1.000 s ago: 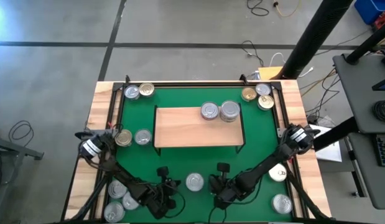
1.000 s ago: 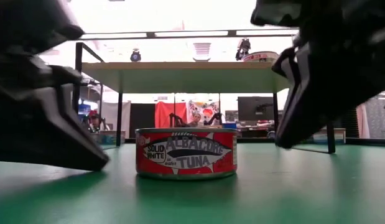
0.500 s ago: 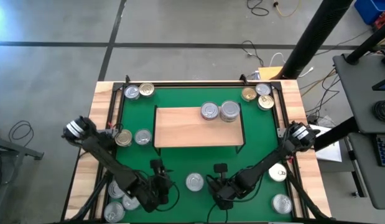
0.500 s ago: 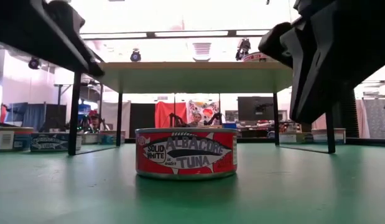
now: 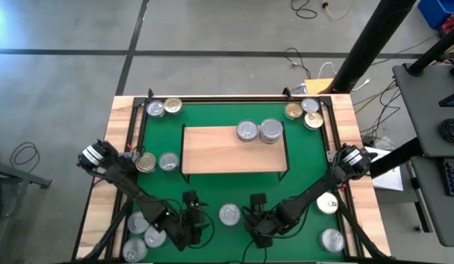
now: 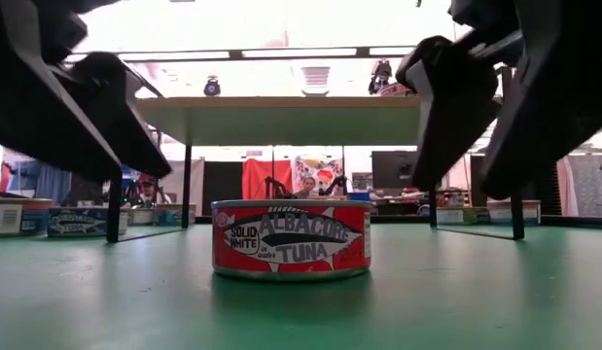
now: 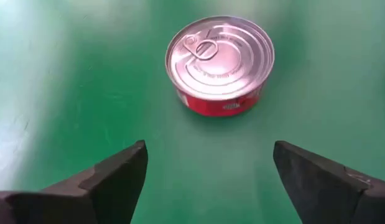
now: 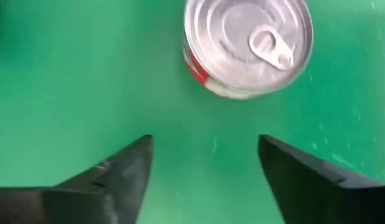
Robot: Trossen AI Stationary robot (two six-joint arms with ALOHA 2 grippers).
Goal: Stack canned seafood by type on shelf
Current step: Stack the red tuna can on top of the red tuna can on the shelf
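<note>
A red-sided tuna tin (image 6: 291,239) with a silver ringed lid (image 7: 219,62) stands on its base on the green mat, near the front edge (image 5: 229,214). My left gripper (image 7: 209,155) hovers open just left of it, and my right gripper (image 8: 204,143) hovers open just right of it. Both point slanting down at the tin (image 8: 248,46) and touch nothing. The wooden shelf (image 5: 212,154) stands on the mat's middle on black legs. It carries one silver tin (image 5: 246,131) and a stack of tins (image 5: 271,130) at its far right.
Loose tins lie in groups: far left (image 5: 163,108), far right (image 5: 305,113), left of the shelf (image 5: 157,162), near left (image 5: 142,235) under my left arm, near right (image 5: 329,220). A black frame (image 5: 142,132) borders the mat.
Both grippers have opened beside the red tuna tin. My left gripper has lifted up off the mat and its arm has swung a little. My right gripper has risen slightly and rolled. The tin has stayed where it was.
</note>
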